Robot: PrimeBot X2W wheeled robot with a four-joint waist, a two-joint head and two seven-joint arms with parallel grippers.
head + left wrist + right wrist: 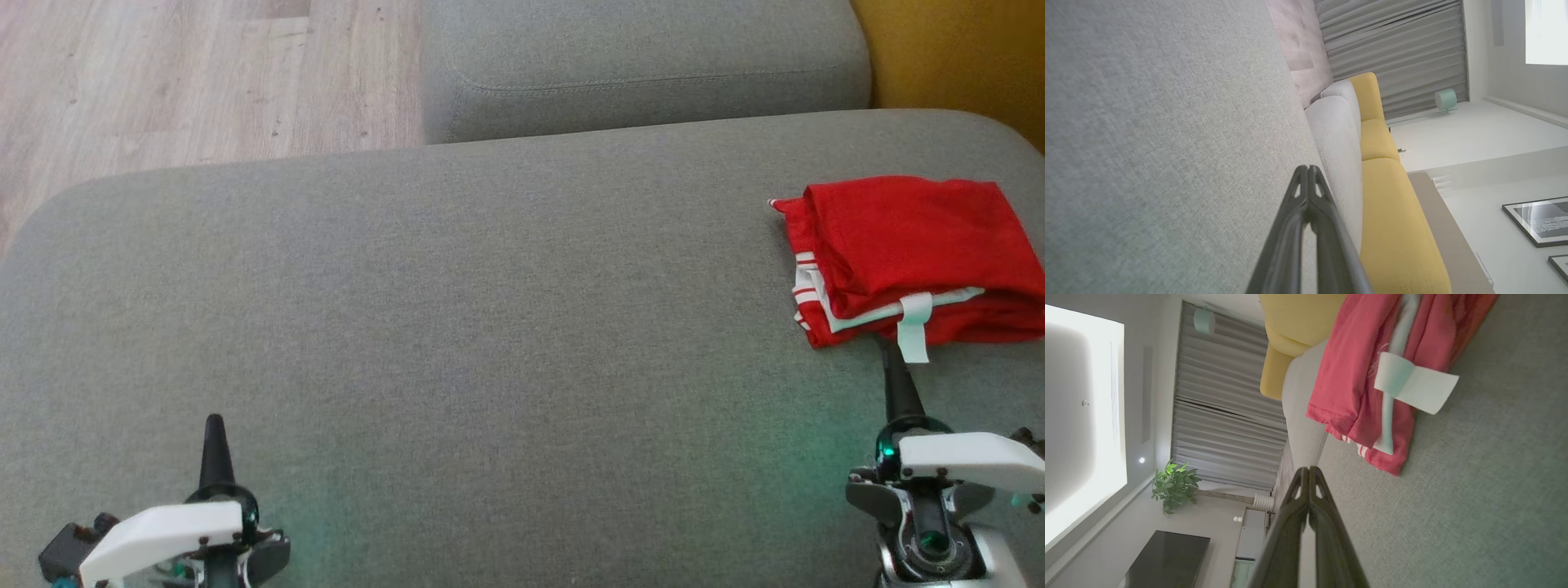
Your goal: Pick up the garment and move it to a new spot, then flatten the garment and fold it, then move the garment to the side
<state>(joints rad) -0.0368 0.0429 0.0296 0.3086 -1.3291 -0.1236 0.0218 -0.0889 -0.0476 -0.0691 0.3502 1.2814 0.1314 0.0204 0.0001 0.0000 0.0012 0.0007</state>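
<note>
I found the garment (914, 245), red with white stripes and lying folded, at the far right of the grey sofa cushion (490, 327). It sat directly ahead of the right jaws, which were shut on nothing, their tips just short of its near edge beside the white tag (913, 331); the left jaws, likewise shut and empty, were well apart from it. Its long axis ran across the head view, square to the line of the right jaws. Its right end was cut off by the frame, and I could not tell whether the tips touched cloth.
</note>
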